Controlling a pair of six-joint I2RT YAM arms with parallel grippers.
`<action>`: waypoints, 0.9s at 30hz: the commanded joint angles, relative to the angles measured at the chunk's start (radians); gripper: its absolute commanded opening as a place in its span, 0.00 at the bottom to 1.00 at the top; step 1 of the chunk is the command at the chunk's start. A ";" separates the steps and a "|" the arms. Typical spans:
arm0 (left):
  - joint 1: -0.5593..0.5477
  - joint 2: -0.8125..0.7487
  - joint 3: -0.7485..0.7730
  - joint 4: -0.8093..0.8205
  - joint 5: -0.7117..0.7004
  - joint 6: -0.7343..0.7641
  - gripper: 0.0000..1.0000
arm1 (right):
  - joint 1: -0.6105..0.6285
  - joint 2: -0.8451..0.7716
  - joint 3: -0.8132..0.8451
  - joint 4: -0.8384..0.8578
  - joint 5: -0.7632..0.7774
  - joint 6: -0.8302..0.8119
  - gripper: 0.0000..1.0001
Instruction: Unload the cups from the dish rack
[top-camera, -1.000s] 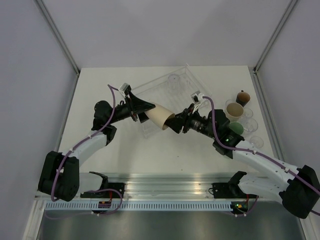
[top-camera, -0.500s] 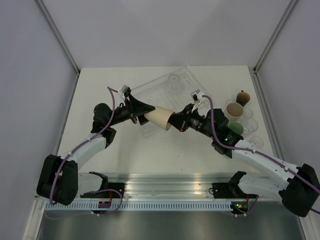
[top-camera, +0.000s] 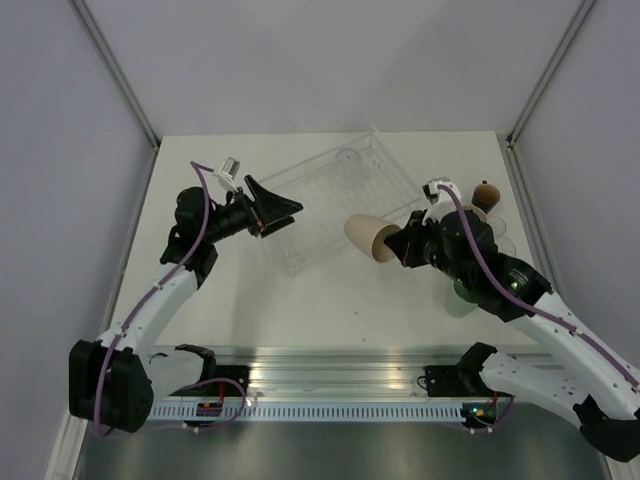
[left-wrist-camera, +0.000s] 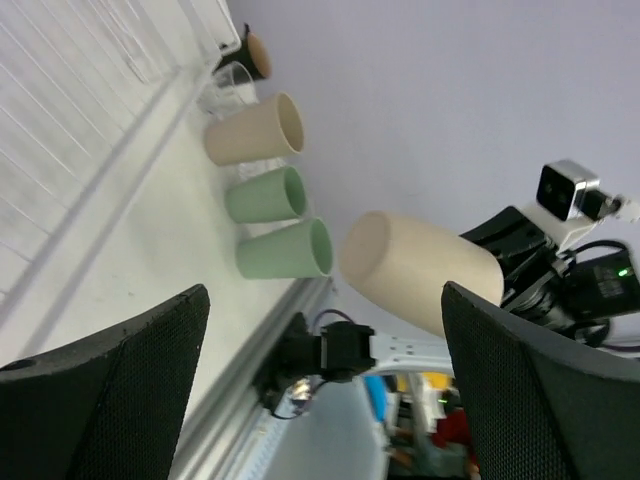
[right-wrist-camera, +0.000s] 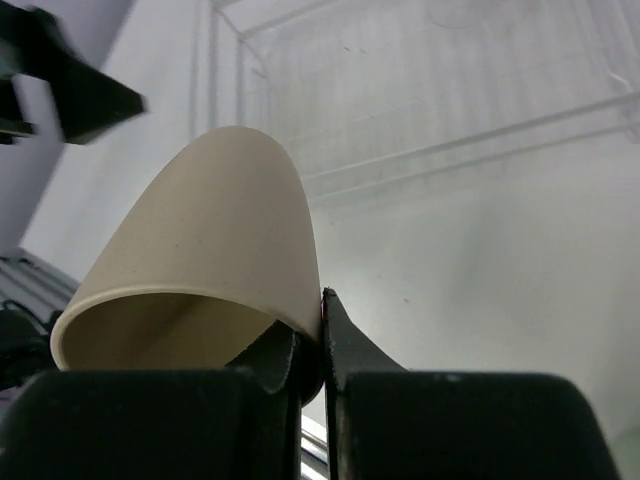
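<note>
The handover is done: the left end effector (top-camera: 278, 210) now stands apart beside the dish rack (top-camera: 320, 210), and the right end effector (top-camera: 398, 243) is clamped on the beige cup (top-camera: 368, 237), ready for placing.

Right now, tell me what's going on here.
The right claw is shut on a beige cup by its rim, holding it sideways above the table beside the dish rack. The left claw hangs open and empty by the rack's left end. A clear cup sits in the rack; another beige cup and two mint cups stand at the right.
</note>
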 joint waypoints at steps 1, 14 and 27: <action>0.005 -0.109 0.144 -0.368 -0.143 0.419 1.00 | -0.002 0.176 0.146 -0.463 0.186 0.019 0.01; 0.005 -0.261 0.115 -0.556 -0.177 0.570 1.00 | -0.017 0.272 0.142 -0.769 0.085 0.098 0.01; 0.003 -0.275 0.109 -0.596 -0.094 0.627 1.00 | -0.132 0.378 0.062 -0.758 0.082 0.018 0.01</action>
